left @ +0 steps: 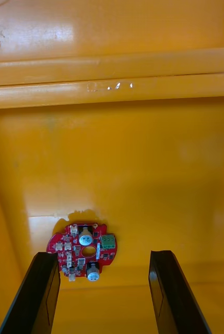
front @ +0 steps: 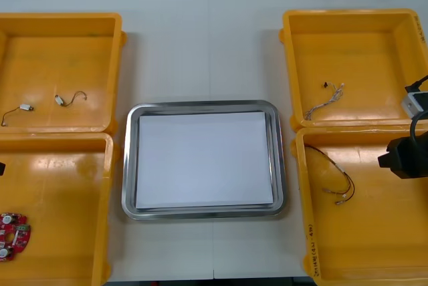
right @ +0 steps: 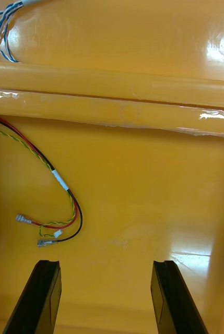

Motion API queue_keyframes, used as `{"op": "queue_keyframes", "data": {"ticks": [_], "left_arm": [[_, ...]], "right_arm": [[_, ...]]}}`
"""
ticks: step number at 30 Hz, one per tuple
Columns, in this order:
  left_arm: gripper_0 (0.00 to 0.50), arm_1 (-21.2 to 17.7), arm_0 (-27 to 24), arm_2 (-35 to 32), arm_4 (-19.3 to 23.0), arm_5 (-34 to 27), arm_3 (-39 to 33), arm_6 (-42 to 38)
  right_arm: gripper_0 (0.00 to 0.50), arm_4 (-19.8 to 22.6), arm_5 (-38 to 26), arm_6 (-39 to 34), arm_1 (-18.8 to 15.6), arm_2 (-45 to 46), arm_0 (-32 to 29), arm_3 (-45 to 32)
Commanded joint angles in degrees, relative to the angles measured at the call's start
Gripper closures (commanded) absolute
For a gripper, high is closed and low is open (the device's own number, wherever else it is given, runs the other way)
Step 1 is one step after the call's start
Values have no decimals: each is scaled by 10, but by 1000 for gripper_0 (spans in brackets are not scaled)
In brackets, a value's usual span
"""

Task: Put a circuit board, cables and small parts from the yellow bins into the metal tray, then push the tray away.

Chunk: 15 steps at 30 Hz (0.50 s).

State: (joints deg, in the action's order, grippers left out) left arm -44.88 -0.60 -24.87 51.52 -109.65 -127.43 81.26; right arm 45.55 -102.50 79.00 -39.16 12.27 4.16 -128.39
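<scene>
1. Overhead, the metal tray (front: pixel 130 166) sits mid-frame, white inside and with nothing in it, so loading looks not yet begun. Of the yellow bins (front: pixel 73 59), the lower-left one holds the circuit board (front: pixel 13 234) by the frame's left edge. The upper-left one holds two small metal parts (front: pixel 27 107) on thin leads. The upper-right one holds the blue and white cable (front: pixel 325 101), and the lower-right one the red, yellow and black cable (front: pixel 340 180). The right arm (front: pixel 406 156) hangs over that lower-right bin at the right edge.

2. Right wrist view: the right gripper (right: pixel 104 297) hovers above the bin floor, its fingers (right: pixel 38 297) spread wide and holding nothing. The red, yellow and black cable (right: pixel 65 195) lies loose just beyond one finger, off the line of the gap. It looks light and limp and would likely sag and trail. The bunched loop near its terminals seems the best place to pinch, taking all strands together.

3. Left wrist view: the left gripper (left: pixel 104 295) also has its fingers (left: pixel 172 292) wide and empty. The circuit board (left: pixel 83 250) lies flat between them, close to one finger and well apart from the other. It looks stiff, thin and light, with delicate components standing on top, and may skid on the glossy floor. I would centre the gripper first, then grip across the board's bare rim.
</scene>
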Motion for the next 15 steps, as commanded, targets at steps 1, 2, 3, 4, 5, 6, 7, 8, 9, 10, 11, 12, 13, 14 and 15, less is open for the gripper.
{"op": "queue_keyframes", "data": {"ticks": [1, 2, 3, 4, 5, 6, 7, 8, 9, 10, 11, 12, 13, 14, 15], "left_arm": [[0, -24, 12, -2, 4, -4, -16, 37], [0, -24, 12, -2, 4, -4, -16, 37], [0, -24, 12, -2, 4, -4, -16, 37], [0, -24, 12, -2, 4, -4, -16, 37], [0, -24, 12, -2, 4, -4, -16, 37], [0, -24, 12, -2, 4, -4, -16, 37], [0, -24, 12, -2, 4, -4, -16, 37], [0, -24, 12, -2, 4, -4, -16, 37], [0, -24, 12, -2, 4, -4, -16, 37], [0, -24, 12, -2, 4, -4, -16, 37], [0, -24, 12, -2, 4, -4, -16, 37], [0, -24, 12, -2, 4, -4, -16, 37], [0, -24, 12, -2, 4, -4, -16, 37], [0, -24, 12, -2, 4, -4, -16, 37], [0, -24, 12, -2, 4, -4, -16, 37]], "right_arm": [[0, 4, 6, -17, -21, 15, -6, -4], [0, 4, 6, -17, -21, 15, -6, -4], [0, 4, 6, -17, -21, 15, -6, -4], [0, 4, 6, -17, -21, 15, -6, -4], [0, 4, 6, -17, -21, 15, -6, -4], [0, 4, 6, -17, -21, 15, -6, -4], [0, 4, 6, -17, -21, 15, -6, -4], [0, 4, 6, -17, -21, 15, -6, -4], [0, 4, 6, -17, -21, 15, -6, -4], [0, 4, 6, -17, -21, 15, -6, -4], [0, 4, 6, -17, -21, 15, -6, -4], [0, 4, 6, -17, -21, 15, -6, -4], [0, 4, 6, -17, -21, 15, -6, -4], [0, 4, 6, -17, -21, 15, -6, -4], [0, 4, 6, -17, -21, 15, -6, -4]]}}
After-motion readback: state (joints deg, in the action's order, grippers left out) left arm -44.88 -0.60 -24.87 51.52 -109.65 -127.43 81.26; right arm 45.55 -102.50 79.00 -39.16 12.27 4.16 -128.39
